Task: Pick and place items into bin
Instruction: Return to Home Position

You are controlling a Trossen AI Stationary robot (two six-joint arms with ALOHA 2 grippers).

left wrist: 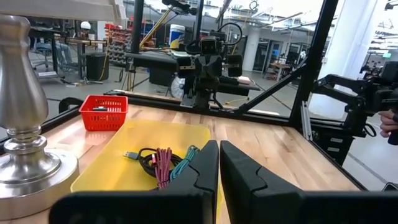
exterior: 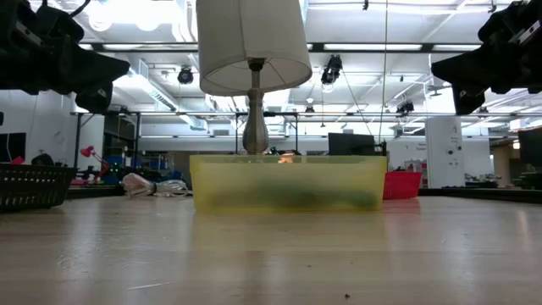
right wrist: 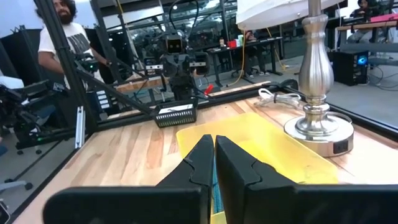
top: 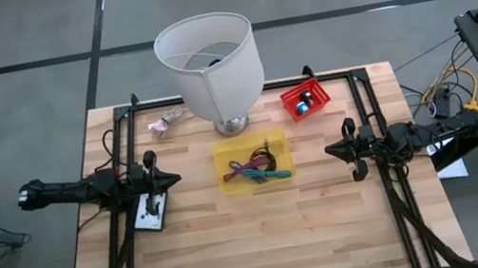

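Observation:
The yellow bin (top: 253,162) sits mid-table and holds a coiled black cable (left wrist: 146,158), a magenta bundle (left wrist: 163,163) and a teal piece (left wrist: 186,158). In the low view the bin's front wall (exterior: 288,182) only shows them as dim shapes. My left gripper (top: 174,177) hovers left of the bin, shut and empty, pointing at it (left wrist: 219,168). My right gripper (top: 330,149) hovers right of the bin, shut and empty (right wrist: 214,155). Both hang well above the tabletop in the low view, the left gripper (exterior: 59,59) and the right gripper (exterior: 491,59). No cubes show.
A lamp with a white shade (top: 209,66) and silver base (top: 231,124) stands just behind the bin. A red basket (top: 305,98) is far right of it, a crumpled clear wad (top: 168,120) far left. A small black basket (top: 151,211) sits under my left arm. A person (right wrist: 62,37) stands beyond the table.

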